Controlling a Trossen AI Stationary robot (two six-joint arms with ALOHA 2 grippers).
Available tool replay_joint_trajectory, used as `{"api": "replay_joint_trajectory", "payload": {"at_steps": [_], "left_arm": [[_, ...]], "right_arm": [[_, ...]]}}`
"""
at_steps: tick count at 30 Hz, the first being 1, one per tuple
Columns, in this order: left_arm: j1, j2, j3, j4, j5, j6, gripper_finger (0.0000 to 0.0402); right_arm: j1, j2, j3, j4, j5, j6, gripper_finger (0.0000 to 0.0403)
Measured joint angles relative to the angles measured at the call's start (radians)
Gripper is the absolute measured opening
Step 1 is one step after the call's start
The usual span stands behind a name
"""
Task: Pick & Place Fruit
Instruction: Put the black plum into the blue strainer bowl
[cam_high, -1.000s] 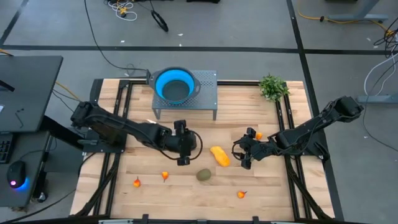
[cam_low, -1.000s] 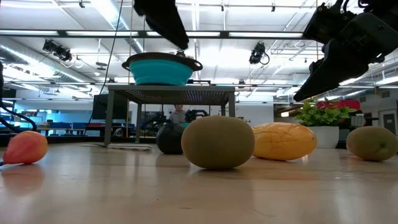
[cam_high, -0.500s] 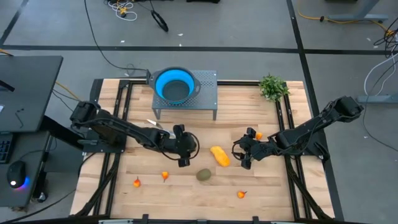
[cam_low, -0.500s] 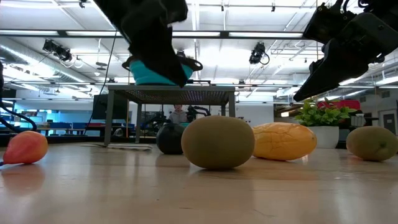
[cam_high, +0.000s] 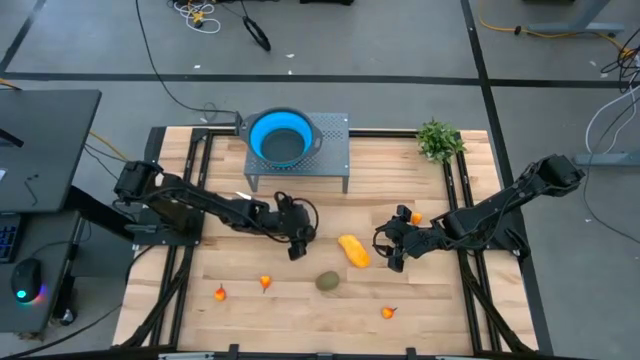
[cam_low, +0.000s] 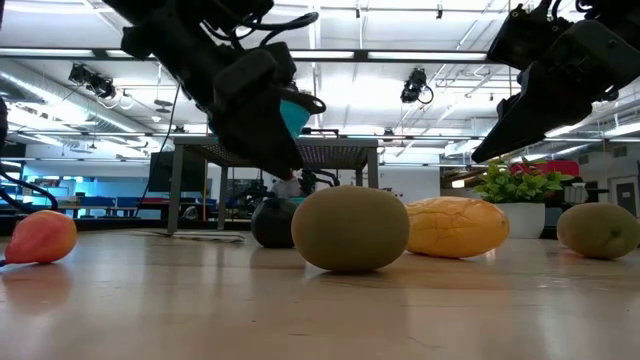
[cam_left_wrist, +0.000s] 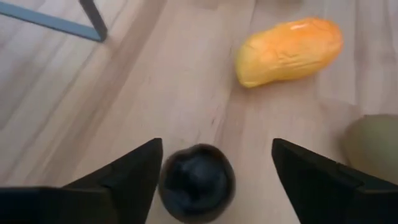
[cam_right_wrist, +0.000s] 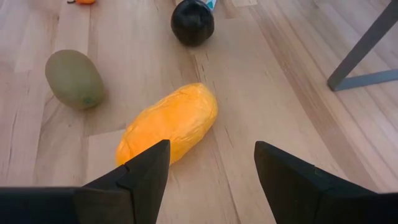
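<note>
Left pincer (cam_left_wrist: 214, 171): fingers wide, still above the dark ball (cam_left_wrist: 196, 182), which sits on the bench below them.
Right pincer (cam_right_wrist: 211, 168): wide, empty, yellow fruit (cam_right_wrist: 168, 122) just ahead.

Blue bowl (cam_high: 280, 137) on grey metal stand (cam_high: 330, 150), green plant (cam_high: 438, 139) at table corner

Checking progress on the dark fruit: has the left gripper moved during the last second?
Yes. The left gripper has dropped lower, away from the blue bowl, toward the black ball.
</note>
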Motion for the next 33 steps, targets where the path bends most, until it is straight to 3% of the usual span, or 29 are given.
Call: {"api": "replay_joint_trajectory", "payload": {"at_steps": [6,20,25,33], "left_arm": [[0.0,0.0,-0.039,0.004,-0.063,-0.013,0.0344],[0.0,0.003,-0.14,0.232,-0.015,-0.07,0.0345],[0.0,0.004,-0.17,0.235,-0.072,-0.073,0.0345],[-0.001,0.004,-0.18,0.286,-0.081,-0.061,0.0345]], "right_arm": [[0.0,0.0,0.0,0.0,0.0,-0.003,0.0245],[0.0,0.0,0.0,0.001,0.0,-0.003,0.0245],[0.0,0.0,0.0,0.001,0.0,-0.003,0.0245],[0.0,0.0,0.0,0.001,0.0,-0.003,0.0245]]}}
